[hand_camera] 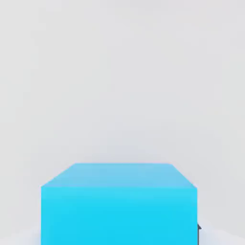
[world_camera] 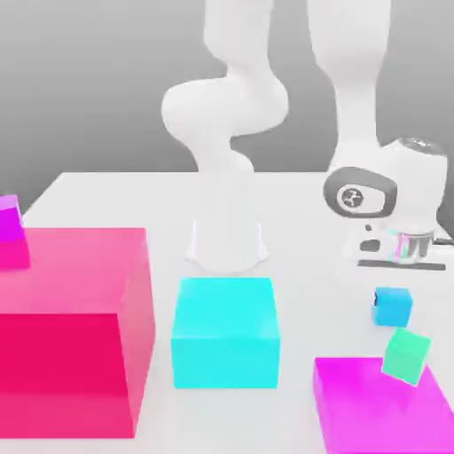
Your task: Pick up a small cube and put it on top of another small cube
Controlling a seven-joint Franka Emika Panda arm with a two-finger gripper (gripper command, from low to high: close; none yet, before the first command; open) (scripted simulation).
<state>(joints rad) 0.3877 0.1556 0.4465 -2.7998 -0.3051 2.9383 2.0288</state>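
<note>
The small cube (world_camera: 392,305) is plain sky-blue and sits on the white table at the exterior view's right, directly under my hand. My gripper (world_camera: 395,282) hangs just above it, its fingers reaching down over the cube. In the hand view the small cube (hand_camera: 119,206) looms close, and a dark fingertip (hand_camera: 198,228) lies against its side. The jaws are not shut on this cube. A small green cube (world_camera: 406,355) sits tilted just in front of it, at the edge of a magenta block (world_camera: 372,412).
A large cyan cube (world_camera: 224,332) stands in the middle front. A big pink block (world_camera: 71,328) fills the exterior view's left, with a small purple cube (world_camera: 9,217) on top of it. The arm's white base (world_camera: 226,239) stands behind the cyan cube.
</note>
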